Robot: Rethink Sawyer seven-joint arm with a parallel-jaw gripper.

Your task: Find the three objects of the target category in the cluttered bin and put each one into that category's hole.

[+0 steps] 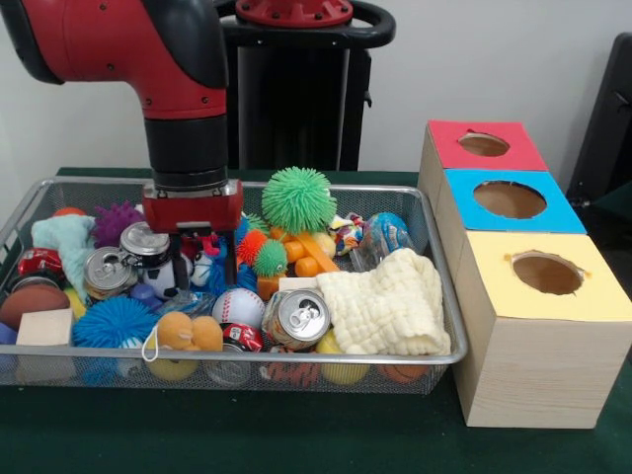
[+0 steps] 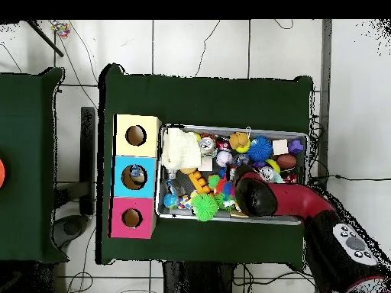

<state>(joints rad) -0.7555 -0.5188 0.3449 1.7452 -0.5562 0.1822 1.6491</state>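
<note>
Bin, left half: gripper [image 1: 202, 259] is down among the toys, two dark fingers [image 1: 229, 265] standing spread, pinching nothing I can see.
Arm: red and black, descends from 12 o'clock in the front view; overhead it covers the bin's lower right part, so the grasp point is hidden there.
Target category: not given by the frames. Judged candidate: cans. One can [image 1: 145, 240] sits just at 9 o'clock of the gripper, a second [image 1: 106, 271] further toward 8, a third [image 1: 296, 317] at 4 o'clock near the front rim.
Step in hand: judged a descent for a pick. Do it well by centring the fingers on one item only, closing low, then lifting straight up.
Holes: red box [image 1: 484, 146], blue box [image 1: 509, 200], yellow box [image 1: 546, 274] in a row at 3 o'clock of the bin [image 1: 434, 361].
In the way: green spiky ball [image 1: 298, 198], baseball [image 1: 238, 307], blue spiky ball [image 1: 116, 321], all crowding the fingers.
Risk: neighbours dragged up with the pick.
</note>
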